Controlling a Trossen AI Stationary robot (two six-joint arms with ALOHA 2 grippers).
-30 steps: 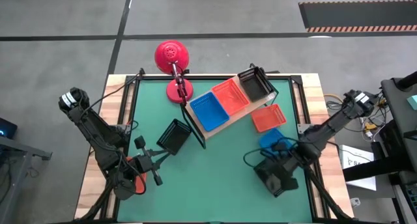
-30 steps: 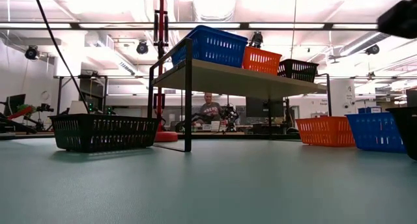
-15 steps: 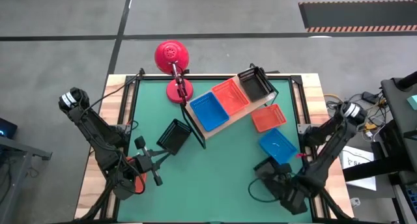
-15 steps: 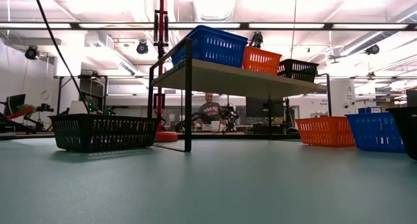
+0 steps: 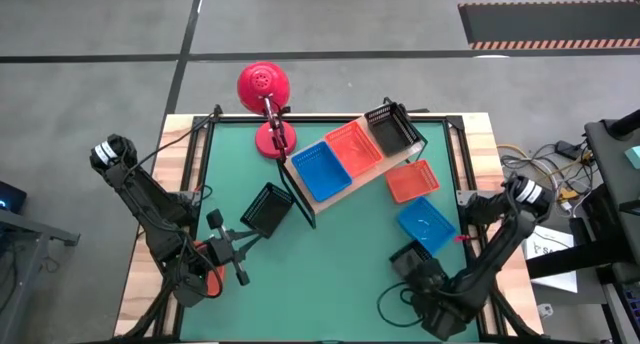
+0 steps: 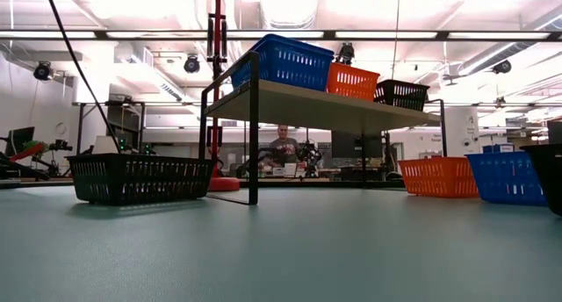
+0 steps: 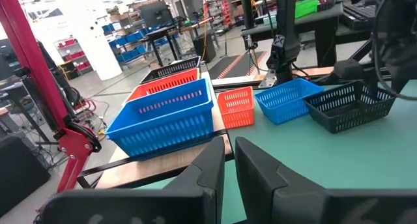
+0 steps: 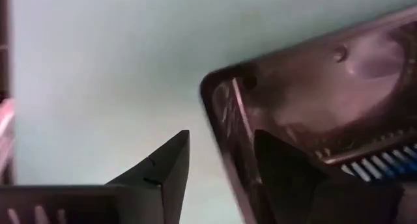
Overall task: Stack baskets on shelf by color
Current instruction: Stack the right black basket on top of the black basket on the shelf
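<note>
On the shelf (image 5: 352, 164) three baskets sit in a row: blue (image 5: 321, 170), orange (image 5: 354, 147), black (image 5: 393, 129), one colour per spot, presumably as stack bases. Loose on the green surface (image 5: 330, 274): two orange baskets (image 5: 412, 180), a blue basket (image 5: 427, 224), a black basket (image 5: 267, 208) left of the shelf, another black basket (image 5: 412, 263) at the right gripper (image 8: 218, 162), whose fingers straddle its rim, spread, not clamped. Left gripper (image 5: 250, 239) waits near the left black basket, fingers nearly together, holding nothing.

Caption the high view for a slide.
Three baskets sit on the shelf; five more wait on the green mat.
</note>
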